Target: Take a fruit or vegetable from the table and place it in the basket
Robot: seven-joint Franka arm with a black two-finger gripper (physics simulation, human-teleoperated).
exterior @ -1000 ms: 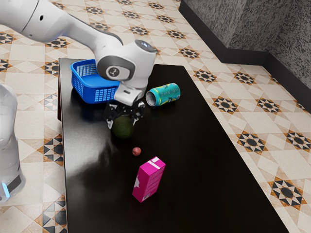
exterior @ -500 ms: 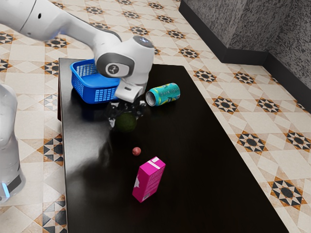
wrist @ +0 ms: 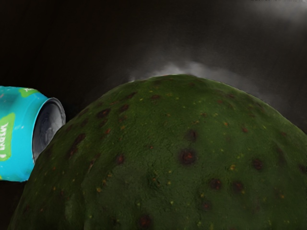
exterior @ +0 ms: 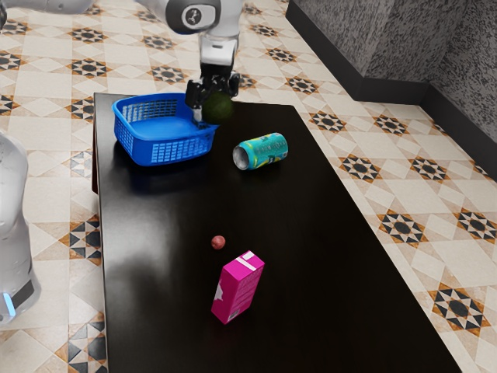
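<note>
Green fruit [exterior: 220, 109]: pinched in the claw [exterior: 214, 101], set between its fingers and hanging under the hand; in the wrist view its rounded, dark green skin, marked with reddish-brown spots and small yellow flecks, is seen close below the hand.
Claw state: closed on the green fruit, which is held up off the worktop [exterior: 155, 256].
Fruit and basket: the fruit is held beside the rim of the blue basket [exterior: 167, 151], at its side toward the exterior view's right; whether any part of it is over the basket cannot be told.
Can [exterior: 262, 151]: laid on its side on the worktop, near the basket, with its silver end turned toward the exterior view's left.
Can label: turquoise with green and yellow patches; pale lettering is shown on a green patch in the wrist view, but it is partly cut off and no brand can be read with certainty.
Carton [exterior: 238, 287]: bright pink, stood on the worktop well apart from the basket; a white strip is seen on its top and fine print on its side, too small to be read.
Small reddish ball [exterior: 218, 242]: rested on the worktop near the carton, between it and the can.
</note>
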